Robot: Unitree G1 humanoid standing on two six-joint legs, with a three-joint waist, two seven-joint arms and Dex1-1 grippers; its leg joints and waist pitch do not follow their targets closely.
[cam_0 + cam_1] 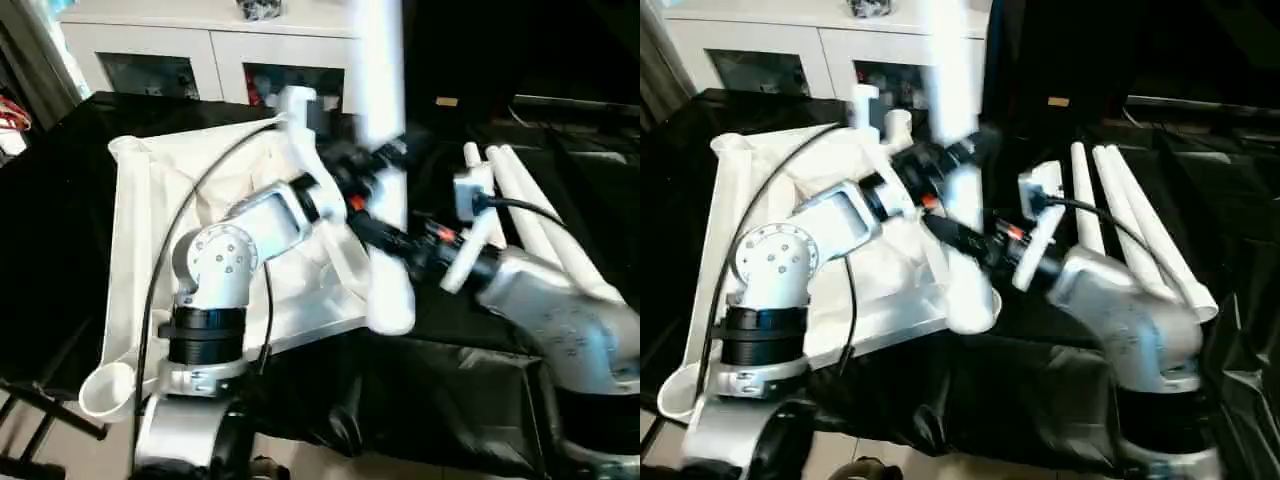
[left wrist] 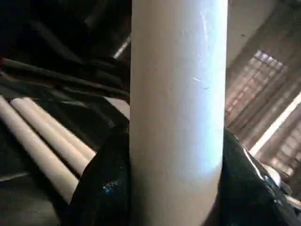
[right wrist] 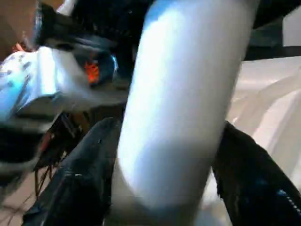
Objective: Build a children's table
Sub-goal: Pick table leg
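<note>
Holding: both grippers clench one white leg (image 1: 385, 180), carried upright above the black work surface (image 1: 60, 220).
Leg axis: near vertical, top at 12 o'clock running out of frame, wide open end (image 1: 390, 312) at 6 o'clock, just off the tabletop's near-right edge.
Left gripper (image 1: 352, 168): closed around the leg's middle; in the left wrist view its black fingers (image 2: 101, 188) flank the tube on both sides.
Right gripper (image 1: 400, 245): closed around the same leg lower down, nearer the open end; black fingers (image 3: 80, 188) wrap it in the right wrist view.
Tabletop (image 1: 140, 290): lies underside up at 9 o'clock from the held leg, one rounded corner socket (image 1: 108, 388) at its near-left corner.
Key relation: the leg's lower end hangs beside the tabletop's right edge, not over a socket; which socket is nearest cannot be made out behind the arms.
Spare legs (image 1: 530, 215): three lie side by side at 3 o'clock, well apart from the tabletop.
Judgement: the next move calls for shifting the leg toward 9 o'clock onto a corner socket; the right gripper, nearer the lower end, governs alignment.
</note>
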